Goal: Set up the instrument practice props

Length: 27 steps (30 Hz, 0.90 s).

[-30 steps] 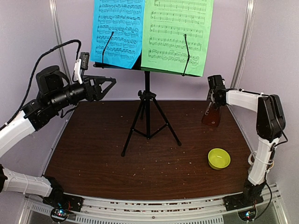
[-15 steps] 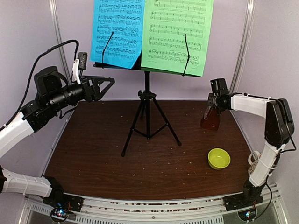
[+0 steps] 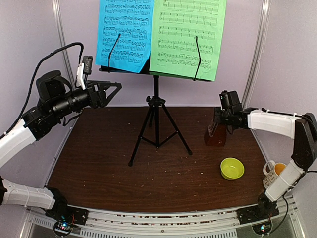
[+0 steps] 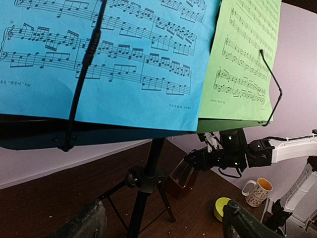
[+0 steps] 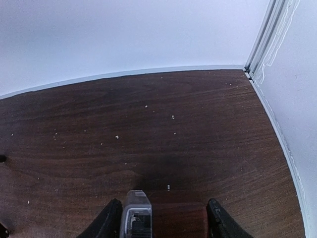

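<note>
The black tripod music stand point(image 3: 156, 106) stands mid-table, with a blue sheet point(image 3: 126, 32) and a green sheet point(image 3: 188, 34) on its desk under two wire holders. My left gripper point(image 3: 115, 91) is open and empty, held in the air just left of the desk's lower left end. In the left wrist view the blue sheet point(image 4: 114, 59), the green sheet point(image 4: 242, 64) and the stand point(image 4: 143, 183) show. My right gripper point(image 3: 218, 120) is shut on the reddish-brown metronome point(image 3: 215, 135), held tilted just above the table right of the tripod. The metronome point(image 5: 168, 223) sits between the fingers point(image 5: 111, 220).
A yellow-green bowl point(image 3: 232, 168) sits at the front right of the brown table point(image 3: 124, 173). A spotted white mug point(image 3: 271, 171) stands by the right edge near the right arm's base. The tripod legs point(image 3: 141, 139) spread over the table's middle. Walls close the back and sides.
My right gripper has carried the metronome left and slightly forward, away from the right wall toward the tripod. The mug has come into view behind the arm. The left arm has hardly moved.
</note>
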Each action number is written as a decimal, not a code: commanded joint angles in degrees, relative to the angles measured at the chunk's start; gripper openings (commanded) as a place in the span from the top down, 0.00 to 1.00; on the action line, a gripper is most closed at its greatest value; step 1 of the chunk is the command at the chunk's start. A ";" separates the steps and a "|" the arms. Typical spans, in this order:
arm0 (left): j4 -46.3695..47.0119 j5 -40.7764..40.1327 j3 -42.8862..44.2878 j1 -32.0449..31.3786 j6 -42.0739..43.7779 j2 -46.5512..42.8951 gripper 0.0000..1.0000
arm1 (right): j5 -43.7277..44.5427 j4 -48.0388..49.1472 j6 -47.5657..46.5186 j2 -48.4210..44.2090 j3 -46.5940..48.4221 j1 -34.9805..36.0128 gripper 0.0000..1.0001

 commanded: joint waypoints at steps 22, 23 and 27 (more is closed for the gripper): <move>1.74 -1.18 -2.40 0.51 0.46 -2.63 0.17 | 6.37 -3.69 4.90 -17.70 -12.11 19.09 0.72; 1.74 -1.13 -2.43 0.50 0.41 -2.62 0.17 | 6.72 -4.59 5.54 -18.10 -12.31 19.69 0.72; 1.93 -1.00 -2.46 0.45 0.37 -2.61 0.17 | 7.69 -7.79 8.16 -19.56 -13.07 22.54 0.72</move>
